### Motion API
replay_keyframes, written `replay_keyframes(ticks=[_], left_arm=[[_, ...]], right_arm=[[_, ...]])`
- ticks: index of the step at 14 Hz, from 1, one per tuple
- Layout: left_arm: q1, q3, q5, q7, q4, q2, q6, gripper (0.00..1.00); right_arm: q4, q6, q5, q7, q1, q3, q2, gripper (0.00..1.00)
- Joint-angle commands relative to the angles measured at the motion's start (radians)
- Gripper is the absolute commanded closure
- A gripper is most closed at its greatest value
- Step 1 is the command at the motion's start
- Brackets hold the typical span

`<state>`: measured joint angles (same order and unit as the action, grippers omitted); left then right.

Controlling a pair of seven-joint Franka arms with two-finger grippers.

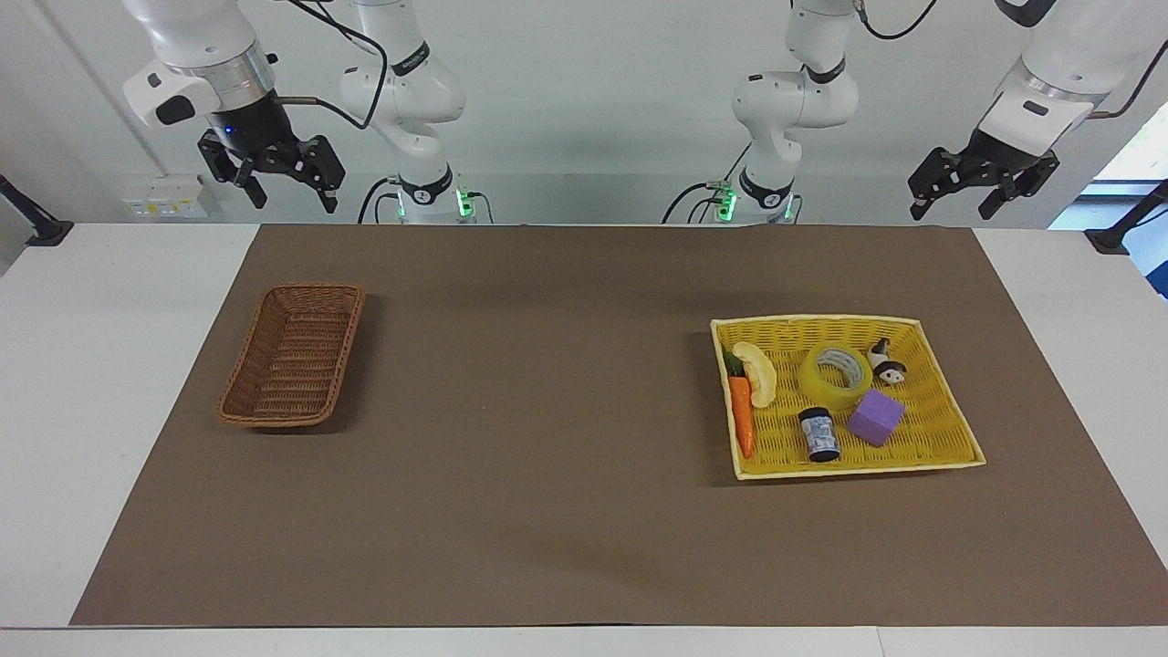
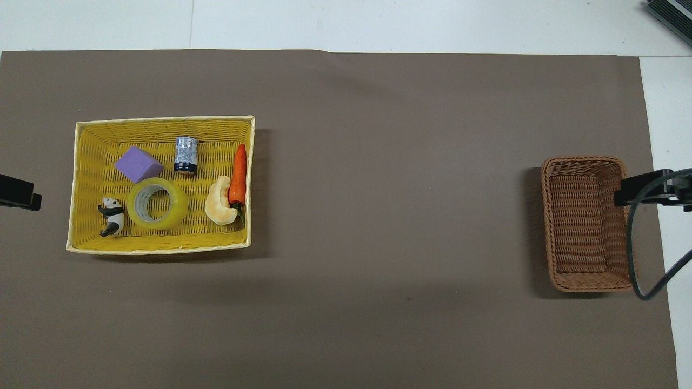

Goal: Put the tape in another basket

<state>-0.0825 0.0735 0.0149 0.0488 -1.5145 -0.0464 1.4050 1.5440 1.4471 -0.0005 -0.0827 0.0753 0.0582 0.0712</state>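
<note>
The yellow tape (image 1: pixel 835 374) (image 2: pixel 157 203) lies flat in the yellow basket (image 1: pixel 821 321) (image 2: pixel 162 120) at the left arm's end of the table, between a panda figure and a pale crescent-shaped piece. Toward the right arm's end stands the brown wicker basket (image 1: pixel 292 356) (image 2: pixel 586 224) with nothing in it. My left gripper (image 1: pixel 951 212) hangs open high above the table's edge by the robots, holding nothing. My right gripper (image 1: pixel 292 196) is also open and holds nothing, raised above the table's edge near the brown basket.
The yellow basket also holds a purple cube (image 1: pixel 876 417), a small dark can (image 1: pixel 818 434), an orange carrot (image 1: pixel 742 415), a panda figure (image 1: pixel 887 362) and a pale crescent piece (image 1: pixel 757 372). A brown mat (image 1: pixel 547 411) covers the table between the baskets.
</note>
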Motion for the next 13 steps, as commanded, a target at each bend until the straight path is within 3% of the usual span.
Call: replay_keyframes(ticks=[1, 4, 8, 13], left_arm=[[0.001, -0.004, 0.014, 0.006, 0.004, -0.004, -0.014, 0.00], [0.009, -0.001, 0.013, -0.001, -0.001, -0.006, -0.015, 0.00], [0.041, 0.000, 0.010, 0.016, -0.137, -0.078, 0.089, 0.00], [0.044, -0.001, 0.011, 0.017, -0.258, -0.081, 0.207, 0.00]], right_arm=[[0.019, 0.003, -0.009, 0.034, 0.012, 0.008, 0.019, 0.00], [0.019, 0.004, -0.009, 0.034, 0.012, 0.008, 0.019, 0.00], [0.019, 0.004, -0.009, 0.034, 0.012, 0.008, 0.019, 0.00], [0.019, 0.004, -0.009, 0.032, 0.012, 0.008, 0.019, 0.00]])
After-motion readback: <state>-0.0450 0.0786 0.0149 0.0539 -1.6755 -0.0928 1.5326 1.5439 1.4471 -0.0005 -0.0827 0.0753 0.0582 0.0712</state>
